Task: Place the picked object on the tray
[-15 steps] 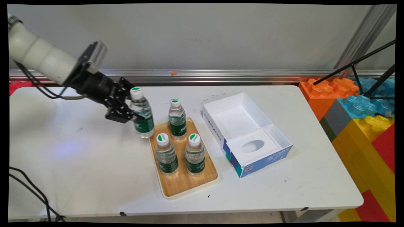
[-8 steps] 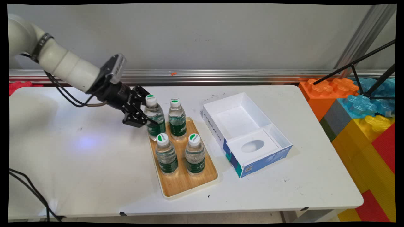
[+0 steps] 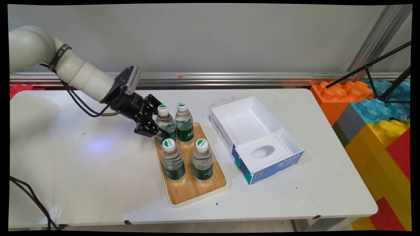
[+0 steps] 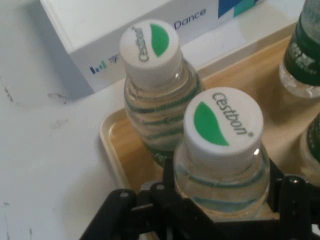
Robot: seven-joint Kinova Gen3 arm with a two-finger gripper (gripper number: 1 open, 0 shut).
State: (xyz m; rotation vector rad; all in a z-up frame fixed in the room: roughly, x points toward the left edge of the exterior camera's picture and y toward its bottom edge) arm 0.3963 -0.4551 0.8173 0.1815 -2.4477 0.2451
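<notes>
Gripper (image 3: 157, 126) clamped on a bottle (image 3: 165, 123) at the tray's (image 3: 193, 191) far left corner, just beside a second bottle (image 3: 184, 123). Two more bottles (image 3: 173, 160) stand nearer; an open box (image 3: 256, 137) lies to the right.

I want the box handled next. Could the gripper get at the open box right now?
Probably not yet: the gripper is shut on a bottle at the tray. The box itself lies unobstructed.

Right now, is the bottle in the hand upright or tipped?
Upright: the held bottle stands cap-up in the hand, over the tray's far left corner, beside three upright bottles.
</notes>
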